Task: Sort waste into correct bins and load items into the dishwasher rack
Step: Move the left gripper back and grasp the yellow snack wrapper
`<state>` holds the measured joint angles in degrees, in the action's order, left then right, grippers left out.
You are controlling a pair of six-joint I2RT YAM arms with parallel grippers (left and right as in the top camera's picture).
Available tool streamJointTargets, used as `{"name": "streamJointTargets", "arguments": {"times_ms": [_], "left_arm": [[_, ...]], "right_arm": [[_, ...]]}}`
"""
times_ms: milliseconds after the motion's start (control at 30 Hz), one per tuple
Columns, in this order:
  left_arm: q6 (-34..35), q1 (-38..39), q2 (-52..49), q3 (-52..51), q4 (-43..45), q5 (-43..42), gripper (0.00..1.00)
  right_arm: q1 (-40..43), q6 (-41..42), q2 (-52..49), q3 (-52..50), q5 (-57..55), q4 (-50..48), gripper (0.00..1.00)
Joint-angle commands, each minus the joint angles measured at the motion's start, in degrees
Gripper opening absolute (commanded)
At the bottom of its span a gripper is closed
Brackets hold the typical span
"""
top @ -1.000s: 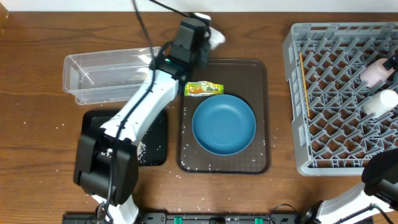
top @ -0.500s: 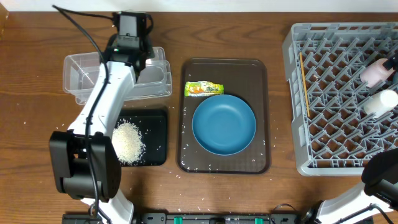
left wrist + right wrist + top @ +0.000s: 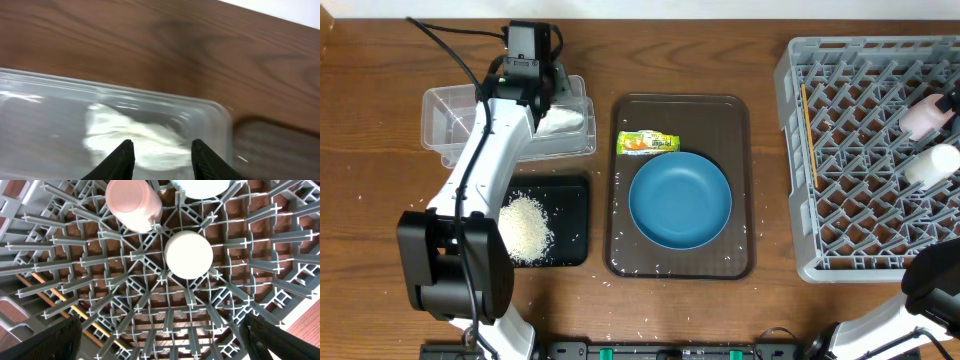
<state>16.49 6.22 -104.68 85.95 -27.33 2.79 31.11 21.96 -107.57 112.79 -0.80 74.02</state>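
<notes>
My left gripper (image 3: 162, 142) hangs open over the right end of the clear tub (image 3: 450, 130). The crumpled white napkin (image 3: 565, 120) lies inside the tub, just below the parted fingertips (image 3: 129, 150). White rice (image 3: 525, 228) is piled on the black tray (image 3: 575, 200). The yellow-green wrapper (image 3: 647, 142) and the blue bowl (image 3: 680, 200) rest on the brown tray (image 3: 730, 110). My right gripper (image 3: 160, 335) stands wide open above the grey rack (image 3: 860, 160). The rack holds a pink cup (image 3: 132, 202), a white cup (image 3: 189, 254), a light-blue bowl (image 3: 202, 186) and chopsticks (image 3: 808, 135).
Stray rice grains are scattered over the wooden table (image 3: 380, 220) near the black tray and the front edge. The left arm reaches across the tub from the front left. The rack fills the right side.
The left arm has swung left from behind the brown tray to over the clear tub. Its jaws have parted and the napkin now lies in the tub. The right arm has not moved.
</notes>
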Motion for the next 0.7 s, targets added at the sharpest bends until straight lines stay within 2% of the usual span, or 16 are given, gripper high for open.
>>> {"name": "streamJointTargets", "arguments": {"times_ms": [0,100,233,467,667], "left_arm": [[-4.2,0.9,0.9,0.2,-0.5,-17.0,0.39],[-12.3,3.2,0.9,0.2,-1.8,-26.0,0.39],[-19.2,7.8,0.9,0.2,-4.0,-26.1,0.39],[-33.0,15.0,0.4,0.1,-4.5,-17.8,0.42],[-40.4,16.1,-2.7,0.1,-4.3,-14.6,0.49]], "right_arm": [[-0.3,0.7,-0.1,0.2,0.2,0.1,0.99],[-0.3,0.7,-0.1,0.2,0.2,0.1,0.99],[-0.3,0.7,-0.1,0.2,0.2,0.1,0.99],[-0.3,0.7,-0.1,0.2,0.2,0.1,0.99],[-0.3,0.7,-0.1,0.2,0.2,0.1,0.99]]}}
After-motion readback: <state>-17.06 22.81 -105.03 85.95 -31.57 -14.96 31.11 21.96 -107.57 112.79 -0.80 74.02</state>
